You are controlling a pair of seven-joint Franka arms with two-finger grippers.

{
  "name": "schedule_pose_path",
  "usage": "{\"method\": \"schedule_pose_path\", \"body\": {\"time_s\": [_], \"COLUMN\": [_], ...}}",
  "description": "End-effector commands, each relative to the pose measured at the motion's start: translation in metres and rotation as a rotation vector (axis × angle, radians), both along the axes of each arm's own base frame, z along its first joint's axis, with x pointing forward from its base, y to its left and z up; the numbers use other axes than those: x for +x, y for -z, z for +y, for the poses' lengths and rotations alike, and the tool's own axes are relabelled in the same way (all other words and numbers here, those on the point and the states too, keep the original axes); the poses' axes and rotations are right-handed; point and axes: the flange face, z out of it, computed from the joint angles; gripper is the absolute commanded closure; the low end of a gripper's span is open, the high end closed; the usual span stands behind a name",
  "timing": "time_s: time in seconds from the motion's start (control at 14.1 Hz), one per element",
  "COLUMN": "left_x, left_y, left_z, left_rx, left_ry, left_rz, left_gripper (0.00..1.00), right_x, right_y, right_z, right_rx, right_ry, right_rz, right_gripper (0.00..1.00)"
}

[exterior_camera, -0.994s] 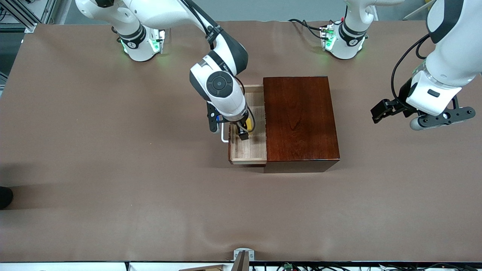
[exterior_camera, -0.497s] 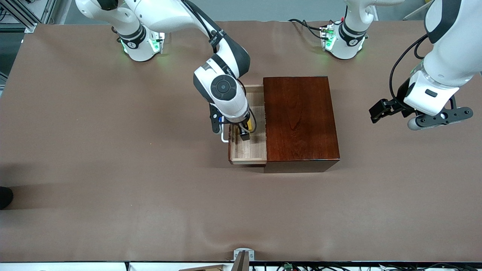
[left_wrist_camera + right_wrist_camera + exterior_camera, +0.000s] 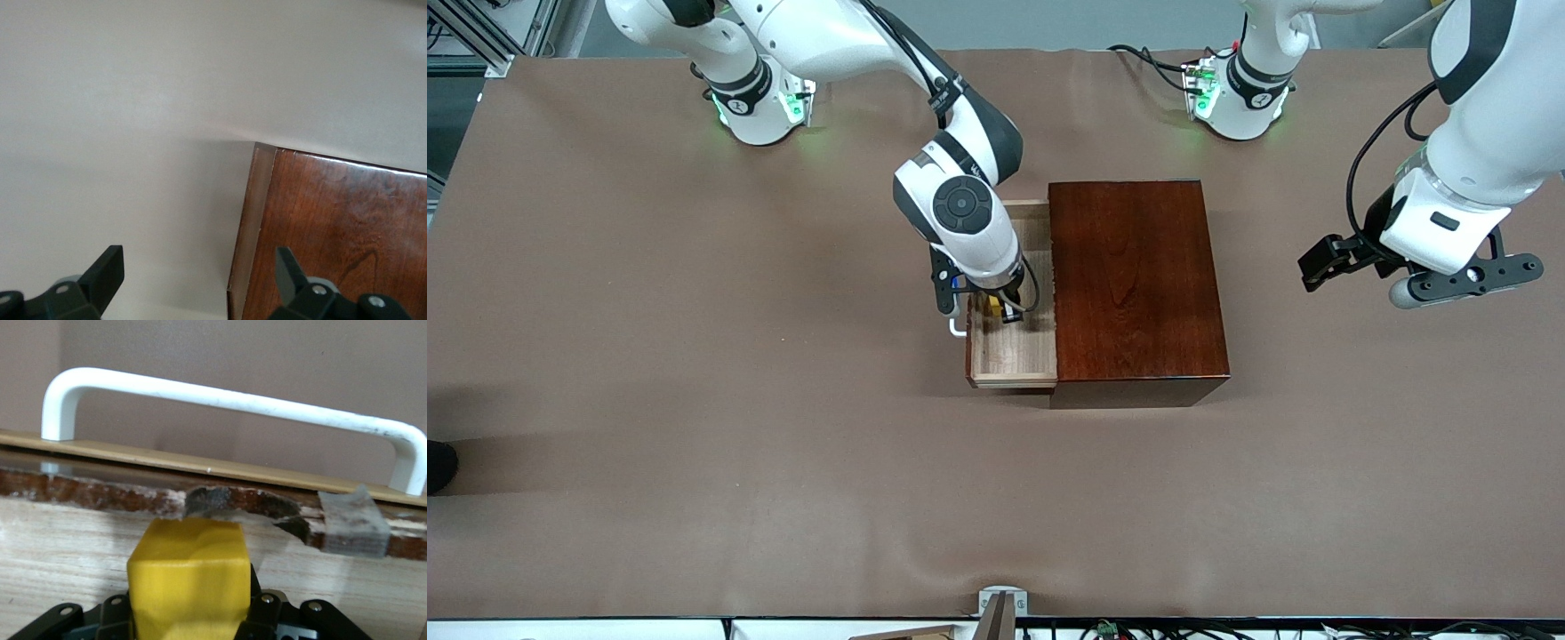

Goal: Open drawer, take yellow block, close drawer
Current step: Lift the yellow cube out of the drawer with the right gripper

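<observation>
The surface [image 3: 694, 400] is evenly lit from overhead, with soft shadows cast beneath the box [image 3: 1129, 276]. Glare is seen on its glossy top, and the left wrist view is washed out.

You see 1 brown cloth [image 3: 694, 400] covering the table — slightly wrinkled along the edge nearest the front camera. 1 small grey bracket [image 3: 1003, 603] sits at that edge. Black cables [image 3: 1147, 60] lie on the cloth at the farthest edge, toward the left arm's end.
</observation>
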Motion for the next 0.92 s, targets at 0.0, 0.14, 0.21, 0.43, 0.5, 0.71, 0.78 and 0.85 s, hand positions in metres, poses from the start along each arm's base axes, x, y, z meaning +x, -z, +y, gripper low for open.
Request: {"method": "schedule_pose_path", "body": {"time_s": [0.0,0.14,0.21,0.43,0.5,0.71,0.78,0.85], "left_x": [0.0,-0.001,-0.001,-0.002,-0.002,-0.002,-0.002,-0.002], "left_y": [-0.005,-0.004,-0.004,-0.005,-0.004,-0.005,-0.004,-0.005], "left_z": [-0.001,-0.005,-0.005,-0.004,-0.005,-0.004,-0.005,-0.005], "left_rx": [-0.011,-0.011,-0.011,-0.012,-0.012,-0.012,-0.012,-0.012], "left_ry": [0.004,0.001,0.0,-0.004,-0.002,-0.004,-0.002,-0.002], "left_rz": [-0.012,-0.011,-0.011,-0.01,-0.009,-0.01,-0.009,-0.01], "left_gripper": [0.0,0.0,0.0,0.0,0.0,0.0,0.0,0.0], "right_x": [0.006,0.012,0.018,0.027,0.032,0.054,0.06,0.065], "right_y": [-0.013,-0.027,-0.046,-0.073,-0.08,-0.111,-0.118,-0.125], "right_z": [-0.006,-0.009,-0.016,-0.03,-0.036,-0.061,-0.071,-0.079], "right_rx": [0.006,0.019,0.039,0.043,0.037,0.041,0.04,0.042], "right_ry": [0.021,0.021,0.032,-0.003,-0.024,-0.046,-0.056,-0.074], "right_rz": [-0.013,-0.03,-0.049,-0.056,-0.05,-0.044,-0.038,-0.038], "right_gripper": [1.0,1.0,1.0,1.0,1.0,1.0,1.0,1.0]}}
